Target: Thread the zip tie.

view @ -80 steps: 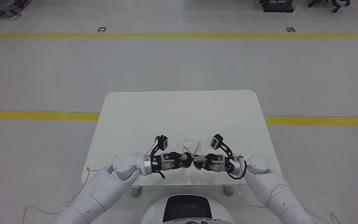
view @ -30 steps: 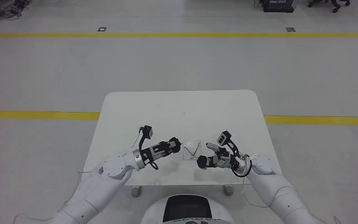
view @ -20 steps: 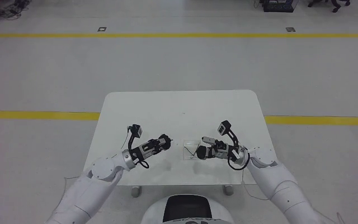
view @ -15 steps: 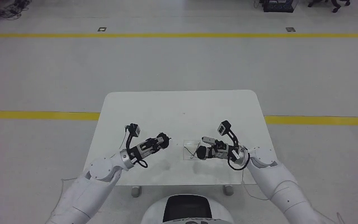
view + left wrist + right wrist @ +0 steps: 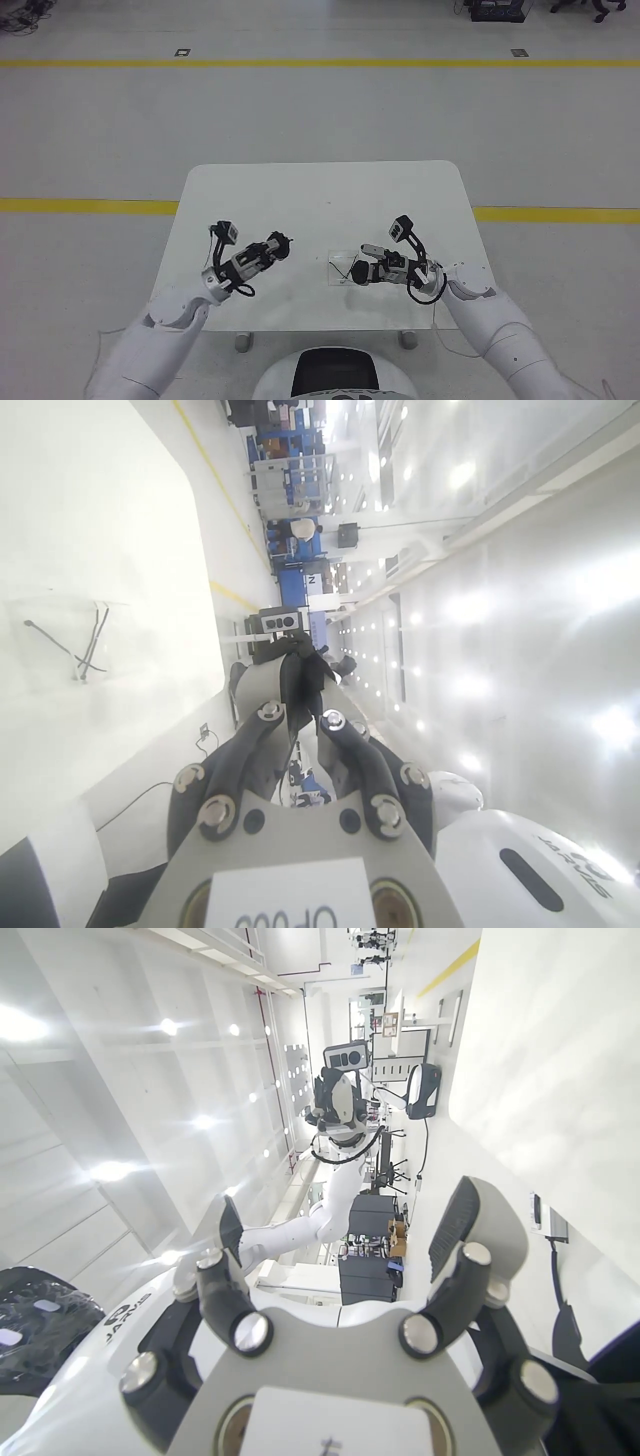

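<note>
- Zip tie (image 5: 343,268) lies flat on the desk (image 5: 320,190), toward the edge on our side, between our two arms.
- Our right pincer (image 5: 345,1213) is spread wide apart, just beside the tie.
- Our left pincer (image 5: 279,241) is pressed together, with nothing visible in it, farther from the tie.

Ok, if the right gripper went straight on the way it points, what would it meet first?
Probably the left gripper farther on; the right gripper rides above the table, so it would pass over the zip tie.
</note>
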### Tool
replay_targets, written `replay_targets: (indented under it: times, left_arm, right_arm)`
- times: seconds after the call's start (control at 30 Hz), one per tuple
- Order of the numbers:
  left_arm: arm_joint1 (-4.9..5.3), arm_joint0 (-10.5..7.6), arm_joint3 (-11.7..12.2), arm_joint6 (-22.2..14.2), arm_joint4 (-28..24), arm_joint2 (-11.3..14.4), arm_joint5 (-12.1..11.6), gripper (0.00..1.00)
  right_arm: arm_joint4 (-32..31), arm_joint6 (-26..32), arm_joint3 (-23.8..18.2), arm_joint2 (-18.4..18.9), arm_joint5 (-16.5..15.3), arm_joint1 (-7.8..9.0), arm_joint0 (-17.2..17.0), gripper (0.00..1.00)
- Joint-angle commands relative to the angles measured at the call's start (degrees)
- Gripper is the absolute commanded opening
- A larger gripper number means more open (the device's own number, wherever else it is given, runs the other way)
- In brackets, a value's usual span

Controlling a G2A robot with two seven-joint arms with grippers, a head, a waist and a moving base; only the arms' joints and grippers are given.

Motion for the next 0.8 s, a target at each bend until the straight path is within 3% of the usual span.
replay_targets:
  times: [0.0, 0.17, 0.67, 0.77]
  left_arm:
    - [-0.49, 0.91, -0.3, -0.6, -0.8, -1.4, 0.0, 0.00]
    - [-1.69, 2.59, -0.6, -2.4, -1.6, -3.8, 0.0, 0.00]
    - [-1.69, 2.59, -0.6, -2.4, -1.6, -3.8, 0.0, 0.00]
    - [-1.69, 2.59, -0.6, -2.4, -1.6, -3.8, 0.0, 0.00]
  right_arm:
    - [0.0, 0.0, 0.0, 0.0, 0.0, 0.00, 0.0, 1.00]
    - [0.0, 0.0, 0.0, 0.0, 0.0, 0.00, 0.0, 1.00]
    - [0.0, 0.0, 0.0, 0.0, 0.0, 0.00, 0.0, 1.00]
    - [-4.6, -2.5, -1.3, 0.2, 0.1, 0.23, 0.8, 1.00]
